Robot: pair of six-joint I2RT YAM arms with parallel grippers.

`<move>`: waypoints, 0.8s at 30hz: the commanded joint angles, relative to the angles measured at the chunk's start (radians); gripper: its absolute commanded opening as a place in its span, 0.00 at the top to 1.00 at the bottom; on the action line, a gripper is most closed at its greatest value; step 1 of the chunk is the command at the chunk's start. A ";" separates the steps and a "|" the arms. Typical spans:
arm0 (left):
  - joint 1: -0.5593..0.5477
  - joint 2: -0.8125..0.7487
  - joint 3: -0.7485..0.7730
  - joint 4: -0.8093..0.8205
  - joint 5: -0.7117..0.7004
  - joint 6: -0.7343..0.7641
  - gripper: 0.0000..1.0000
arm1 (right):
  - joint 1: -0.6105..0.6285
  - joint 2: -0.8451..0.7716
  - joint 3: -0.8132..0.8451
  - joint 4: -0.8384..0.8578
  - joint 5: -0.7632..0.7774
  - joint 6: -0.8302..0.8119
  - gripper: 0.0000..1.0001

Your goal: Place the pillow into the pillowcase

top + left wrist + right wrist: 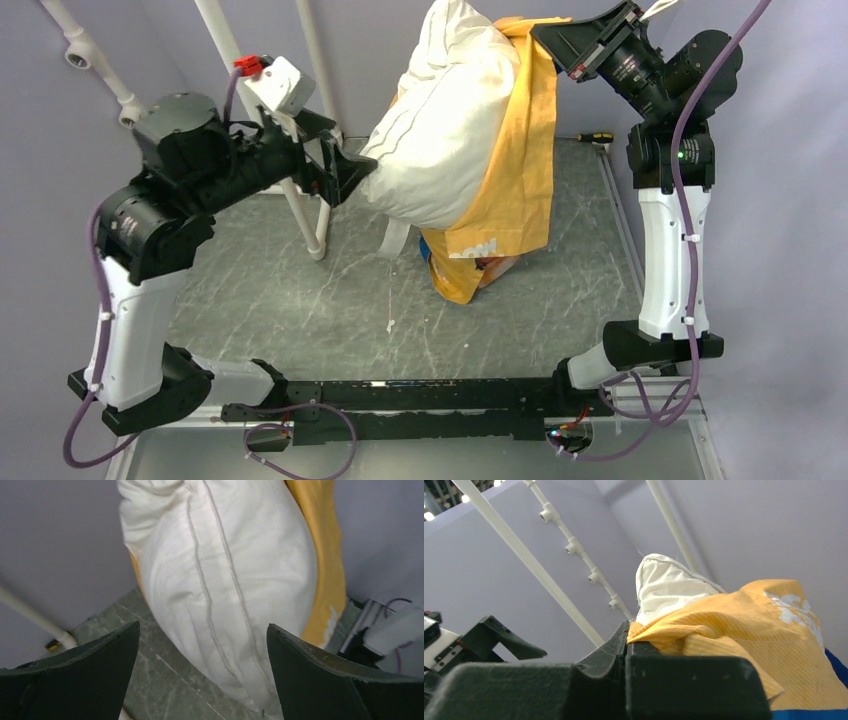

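Left gripper point(202, 630): jaws spread wide with nothing between them, tips just short of the pillow point(220, 580), facing its piped seams.

Right gripper point(626, 645): jaws together, clamped on a fold of the yellow pillowcase point(734, 625) at the top of the bundle. The pillow's white corner pokes up just beside the pinch.

The bundle hangs over the far middle of the table point(300, 300). The pillowcase drapes down the pillow's right flank and wraps under its low end. Most of the white is bare on the left. Cannot tell how deep the pillow sits inside.

Judgement: the step is drawing the case over the bare flank. The left gripper should take the bare white pillow in front of it, while the right gripper holds high so the pillow's weight settles it down. Risk: pinching both layers together.

Screwdriver point(597, 137) at the far right edge, well apart.
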 commanded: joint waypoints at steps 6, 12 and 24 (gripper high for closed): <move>0.000 0.095 -0.278 0.326 0.308 -0.238 0.03 | -0.055 -0.054 -0.085 0.224 -0.105 0.123 1.00; -0.047 0.349 -0.253 0.447 0.318 -0.261 0.72 | -0.064 -0.009 -0.041 0.152 -0.173 0.138 1.00; -0.135 0.567 -0.277 0.593 -0.064 -0.286 1.00 | -0.186 0.077 0.085 -0.163 -0.176 0.027 0.53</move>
